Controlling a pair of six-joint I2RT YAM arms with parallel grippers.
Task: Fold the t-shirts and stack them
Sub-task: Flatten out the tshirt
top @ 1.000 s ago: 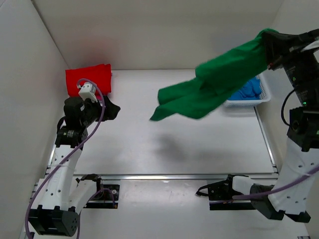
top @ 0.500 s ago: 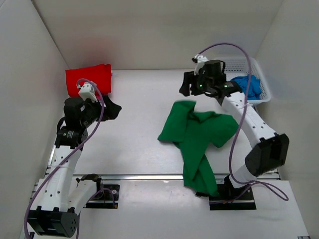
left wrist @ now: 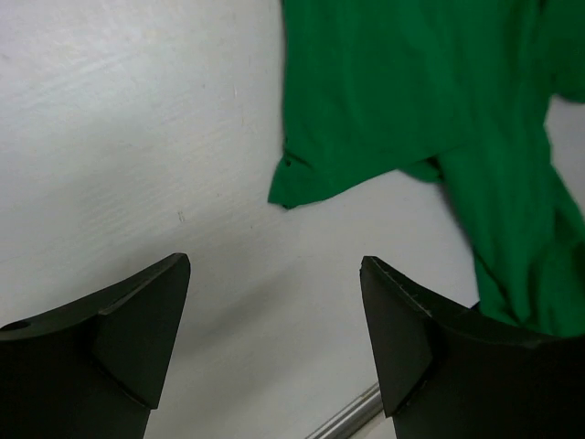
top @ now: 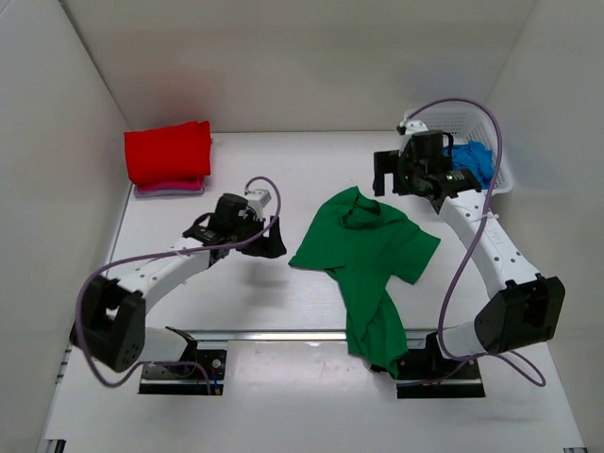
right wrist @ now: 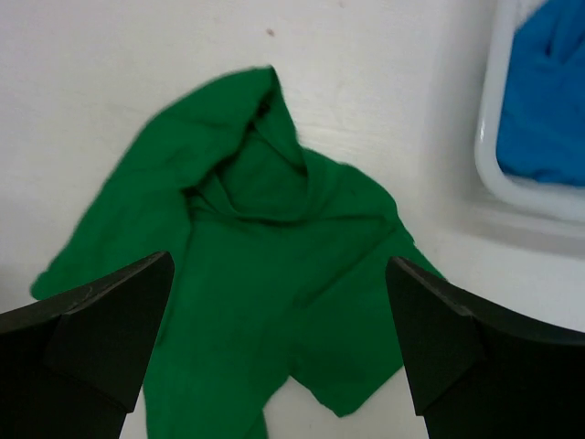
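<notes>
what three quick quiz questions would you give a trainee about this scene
1. True or false: the green t-shirt is already folded into a neat rectangle.
2. Where is the blue t-shirt? A: in the white basket. B: on top of the red one. C: under the green one.
3. Fill in: the folded red t-shirt lies on top of a ___ one.

Key: 1 false, it lies spread out and rumpled. 2 A. 3 pink.
</notes>
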